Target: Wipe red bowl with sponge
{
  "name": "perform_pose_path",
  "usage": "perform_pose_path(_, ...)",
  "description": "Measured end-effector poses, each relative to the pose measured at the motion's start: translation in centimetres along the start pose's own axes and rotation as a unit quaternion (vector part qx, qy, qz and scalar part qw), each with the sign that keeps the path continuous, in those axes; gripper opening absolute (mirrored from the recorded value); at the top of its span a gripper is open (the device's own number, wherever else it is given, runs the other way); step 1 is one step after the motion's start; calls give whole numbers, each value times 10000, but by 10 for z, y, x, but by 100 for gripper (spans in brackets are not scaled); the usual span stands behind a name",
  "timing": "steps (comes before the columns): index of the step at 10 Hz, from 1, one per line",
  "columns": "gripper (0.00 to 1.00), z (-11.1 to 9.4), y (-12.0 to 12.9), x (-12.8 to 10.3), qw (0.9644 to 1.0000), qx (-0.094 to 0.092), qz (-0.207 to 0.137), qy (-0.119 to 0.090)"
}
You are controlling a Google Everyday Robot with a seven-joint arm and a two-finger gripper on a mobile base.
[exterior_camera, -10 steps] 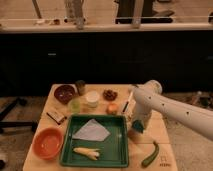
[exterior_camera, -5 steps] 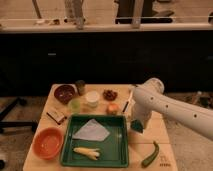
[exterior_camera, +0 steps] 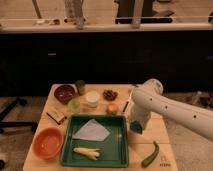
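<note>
The red bowl (exterior_camera: 48, 142) is wide, shallow and orange-red, and it stands at the front left corner of the wooden table. The teal sponge (exterior_camera: 136, 128) shows as a small block just right of the green tray, directly under the end of my white arm. My gripper (exterior_camera: 135, 124) points down and holds the sponge above the table. The gripper is far to the right of the red bowl, with the tray between them.
The green tray (exterior_camera: 118, 150) holds a pale cloth (exterior_camera: 91, 131) and a yellow item (exterior_camera: 86, 152). A curved green vegetable (exterior_camera: 150, 155) lies at the front right. At the back are a maroon bowl (exterior_camera: 64, 93), a white cup (exterior_camera: 92, 98), a green cup (exterior_camera: 74, 105), a small dish (exterior_camera: 110, 94) and an orange fruit (exterior_camera: 113, 108).
</note>
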Motion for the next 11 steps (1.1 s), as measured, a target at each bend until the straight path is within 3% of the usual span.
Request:
perform_pose_path(3,0,-2,-1,-4,10000,17,-93,-18)
perform_pose_path(6,0,-12,-29,-34,9980,88,-622,15)
perform_pose_path(8,0,-20,-52,-59,9948,139,-1011,63)
perform_pose_path(11,0,-27,-84,-102,9861,201,-1650,70)
